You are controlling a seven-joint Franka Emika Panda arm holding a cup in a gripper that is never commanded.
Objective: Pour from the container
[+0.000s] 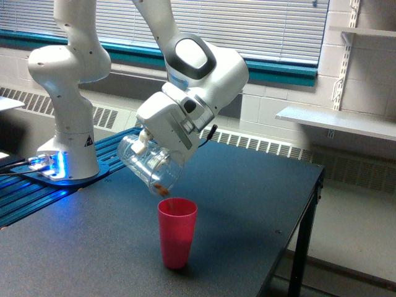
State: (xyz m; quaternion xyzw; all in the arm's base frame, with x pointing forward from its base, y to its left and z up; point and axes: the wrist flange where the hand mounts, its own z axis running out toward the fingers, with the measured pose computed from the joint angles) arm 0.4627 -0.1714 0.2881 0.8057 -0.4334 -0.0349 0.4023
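Dark grey, the flat tabletop (pixel 247 185) lies bare and roomy from the white arm base (pixel 68 148) on the exterior view's left to its edge on the exterior view's right. Above the middle, the white gripper (pixel 150 156) is clamped around the clear, cylindrical plastic container (pixel 148 167), holding it in the air, tipped steeply with its mouth down. Nearly drained, it shows only a few small brown pieces (pixel 162 189) at the lip. Just below the mouth, apart from it, the opaque pink-red plastic cup (pixel 177 232) stands upright; its contents are hidden.
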